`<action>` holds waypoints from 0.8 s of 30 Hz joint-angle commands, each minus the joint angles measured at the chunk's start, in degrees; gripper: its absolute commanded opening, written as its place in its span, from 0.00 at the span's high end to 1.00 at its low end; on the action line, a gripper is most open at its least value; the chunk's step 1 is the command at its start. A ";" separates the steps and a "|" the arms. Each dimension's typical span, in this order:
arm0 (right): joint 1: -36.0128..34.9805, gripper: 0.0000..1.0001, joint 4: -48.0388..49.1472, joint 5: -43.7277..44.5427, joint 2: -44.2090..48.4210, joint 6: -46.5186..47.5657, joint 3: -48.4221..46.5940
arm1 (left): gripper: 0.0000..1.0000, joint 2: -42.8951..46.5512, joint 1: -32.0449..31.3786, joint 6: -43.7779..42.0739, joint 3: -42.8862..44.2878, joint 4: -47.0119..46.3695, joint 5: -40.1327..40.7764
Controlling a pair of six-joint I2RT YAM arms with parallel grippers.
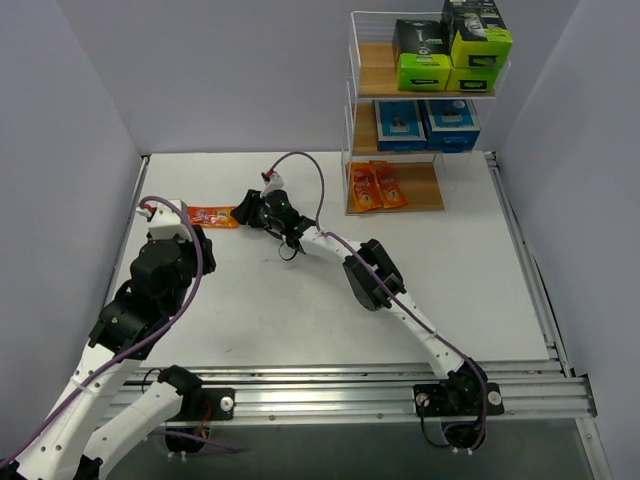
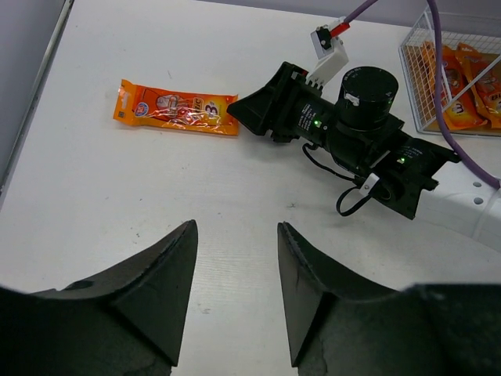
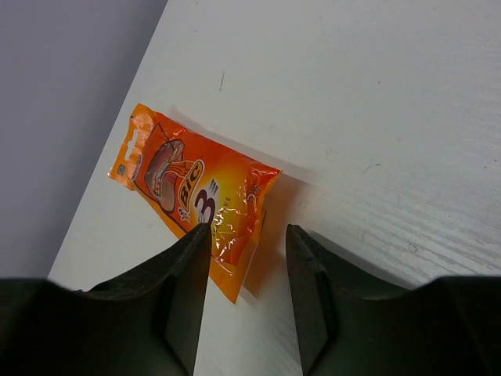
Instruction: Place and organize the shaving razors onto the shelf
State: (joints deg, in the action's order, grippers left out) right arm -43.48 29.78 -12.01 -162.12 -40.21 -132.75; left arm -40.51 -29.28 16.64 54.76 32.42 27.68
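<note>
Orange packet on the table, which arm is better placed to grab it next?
Right. The right pincer is open at the end of the orange packet; the left pincer hangs farther back over bare table.

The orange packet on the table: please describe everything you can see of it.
The orange packet is a glossy, crinkled plastic sachet printed with BIC 3, with a flat sealed strip at its far end. It lies flat on the white table, close to its left edge. The fingers of the right gripper straddle its near end; whether they touch it is unclear.
</note>
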 commanded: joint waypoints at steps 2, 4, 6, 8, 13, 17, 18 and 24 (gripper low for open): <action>-0.20 0.63 2.30 -1.17 -2.41 -1.19 -3.57 | 0.43 0.43 -0.34 0.23 0.17 -1.93 1.06; -0.20 0.64 2.56 -1.26 -2.76 -1.54 -3.66 | 0.41 0.43 -0.43 0.14 0.08 -1.84 1.15; -0.20 0.65 2.74 -1.35 -3.02 -1.89 -3.75 | 0.40 0.43 -0.52 0.14 0.08 -1.93 1.15; -0.20 0.66 2.83 -1.61 -3.46 -2.16 -4.10 | 0.39 0.43 -0.60 0.14 0.08 -1.93 1.15; -0.20 0.71 3.09 -1.88 -3.90 -2.77 -4.27 | 0.33 0.43 -0.78 0.06 -0.01 -1.93 1.15; -0.20 0.84 3.53 -2.32 -3.81 -3.12 -4.27 | 0.19 0.52 -0.78 -0.03 -0.01 -1.93 1.06; -0.20 0.93 3.44 -2.49 -3.73 -3.12 -4.27 | 0.17 0.43 -0.78 -0.12 -0.09 -1.93 1.06; -0.02 1.00 4.40 -3.02 0.22 -3.30 1.50 | 0.05 0.35 -0.69 -0.03 -0.09 -1.93 1.41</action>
State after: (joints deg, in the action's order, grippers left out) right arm -43.53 31.92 -13.85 -164.86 -43.48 -134.54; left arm -40.51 -29.69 16.91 54.63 32.42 28.29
